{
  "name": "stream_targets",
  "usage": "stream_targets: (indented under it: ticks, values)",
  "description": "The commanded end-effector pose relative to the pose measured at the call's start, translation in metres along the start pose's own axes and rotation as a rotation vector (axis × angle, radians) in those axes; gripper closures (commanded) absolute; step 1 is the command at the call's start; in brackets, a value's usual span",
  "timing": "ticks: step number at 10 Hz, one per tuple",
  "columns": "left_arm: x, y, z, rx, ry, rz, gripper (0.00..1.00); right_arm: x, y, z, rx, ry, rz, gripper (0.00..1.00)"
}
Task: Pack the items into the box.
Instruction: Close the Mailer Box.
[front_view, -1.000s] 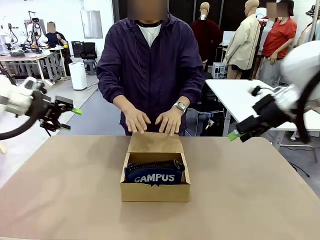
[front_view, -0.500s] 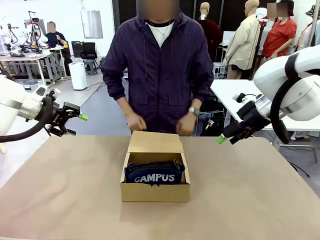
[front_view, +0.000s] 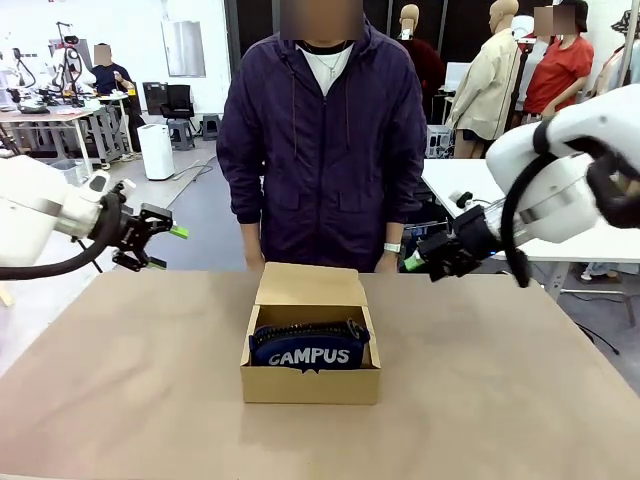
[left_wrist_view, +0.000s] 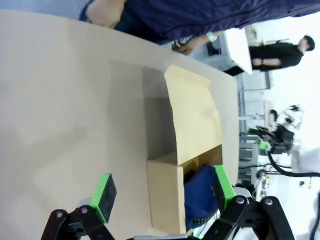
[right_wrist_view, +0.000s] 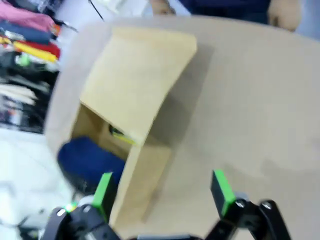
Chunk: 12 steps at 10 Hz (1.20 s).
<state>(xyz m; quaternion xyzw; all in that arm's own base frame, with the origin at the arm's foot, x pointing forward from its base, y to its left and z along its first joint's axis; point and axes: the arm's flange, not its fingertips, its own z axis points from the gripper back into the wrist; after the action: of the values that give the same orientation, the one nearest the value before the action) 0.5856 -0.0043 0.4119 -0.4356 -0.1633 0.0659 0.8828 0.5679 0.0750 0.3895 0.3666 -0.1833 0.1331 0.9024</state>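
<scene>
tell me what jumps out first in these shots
The brown cardboard box in the middle of the table draws the eye, with the navy CAMPUS pencil case lying inside and its lid flap standing open. The left gripper and right gripper hang open in the air on either side, and a person stands at the far edge.

Brown box (front_view: 310, 383) at table (front_view: 120, 380) ctr, lid open, navy CAMPUS case (front_view: 308, 350) inside
</scene>
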Motion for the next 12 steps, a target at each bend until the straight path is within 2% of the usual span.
stream_targets:
  ticks: [1, 2, 5, 7, 9, 12]
  values:
    - [0.035, 0.008, -0.028, -0.063, 0.066, 0.104, 0.0, 0.034, -0.024, -0.033, 0.138, -0.063, -0.046, 0.0]
    - [0.047, 0.018, -0.05, -0.085, 0.084, 0.182, 0.0, 0.04, -0.032, -0.053, 0.194, -0.043, -0.076, 0.0]
    - [0.056, 0.045, -0.114, -0.035, 0.239, 0.326, 0.0, 0.041, -0.042, -0.099, 0.289, 0.055, -0.158, 0.0]
    - [0.048, 0.05, -0.151, -0.11, 0.274, 0.386, 0.0, 0.035, -0.043, -0.128, 0.375, 0.115, -0.204, 0.0]
    - [0.039, 0.045, -0.173, -0.215, 0.294, 0.394, 0.0, 0.032, -0.043, -0.148, 0.453, 0.157, -0.229, 0.0]
    - [0.023, 0.032, -0.202, -0.362, 0.503, 0.403, 0.0, 0.033, -0.045, -0.165, 0.566, 0.172, -0.232, 0.0]
